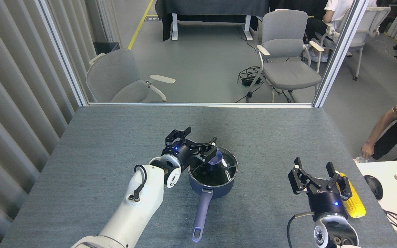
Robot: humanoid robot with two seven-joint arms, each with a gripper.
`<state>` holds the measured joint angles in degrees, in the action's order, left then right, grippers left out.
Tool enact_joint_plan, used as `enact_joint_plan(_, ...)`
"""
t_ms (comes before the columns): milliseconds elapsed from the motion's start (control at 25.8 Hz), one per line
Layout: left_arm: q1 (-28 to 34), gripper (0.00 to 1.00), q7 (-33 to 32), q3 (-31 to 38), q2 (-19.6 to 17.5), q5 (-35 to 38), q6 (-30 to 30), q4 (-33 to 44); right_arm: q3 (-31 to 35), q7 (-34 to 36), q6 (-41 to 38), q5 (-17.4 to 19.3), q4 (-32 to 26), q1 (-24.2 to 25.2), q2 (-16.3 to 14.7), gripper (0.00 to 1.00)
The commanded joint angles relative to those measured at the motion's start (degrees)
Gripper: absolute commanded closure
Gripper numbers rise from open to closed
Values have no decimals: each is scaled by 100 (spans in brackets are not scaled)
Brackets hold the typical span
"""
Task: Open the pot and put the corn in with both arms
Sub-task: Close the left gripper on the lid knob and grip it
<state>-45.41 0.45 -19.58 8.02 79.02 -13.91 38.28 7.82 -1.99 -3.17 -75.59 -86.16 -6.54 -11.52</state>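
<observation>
The left arm (140, 203) reaches in from the lower left and slants up across the grey table (115, 137), its white forearm ending in the left gripper (200, 137), which sits at the far-left rim of the pot (213, 179). That gripper's fingers are spread apart, holding nothing; one finger (212, 142) lies just beside the lavender knob (215, 157) of the glass lid (219, 168), and whether it touches the knob cannot be told from this angle. The right arm (334, 234) comes up from the bottom right edge, only its wrist and the right gripper (314, 168) in view; the fingers there are also parted and empty, pointing away toward the far side of the table. The corn (352, 201) lies on the table just beside that gripper on its outer side, close to the table's right edge, and part of the cob is hidden behind the gripper's black body. The pot stands near the middle of the table with its long handle (200, 215) pointing back toward the robot. The lid is on the pot; through the glass the inside looks dark, with reflections, and no contents can be made out. At the right border a seated person (391, 127) is cut off by the frame, only an arm and a leg showing.
</observation>
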Motion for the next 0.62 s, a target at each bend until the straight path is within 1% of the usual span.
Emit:
enact_joint_plan(0,-29,1,-36,-389,33,-45,11,-172,0,-3,0,0,3,3,1,0)
enact_joint_plan(116,-29,1,-45,-731,33,-71,20,-207,0,-3,0,0,3,3,10,0)
enact_joint_plan(232,-29,1,-54,-907,33,-133,20,-277,0,-3,0,0,3,-6,1,0)
enact_joint_plan(580,-29,1,-63,-951,42,-265,-59,-514,0,-3,0,0,3,-6,-17,0)
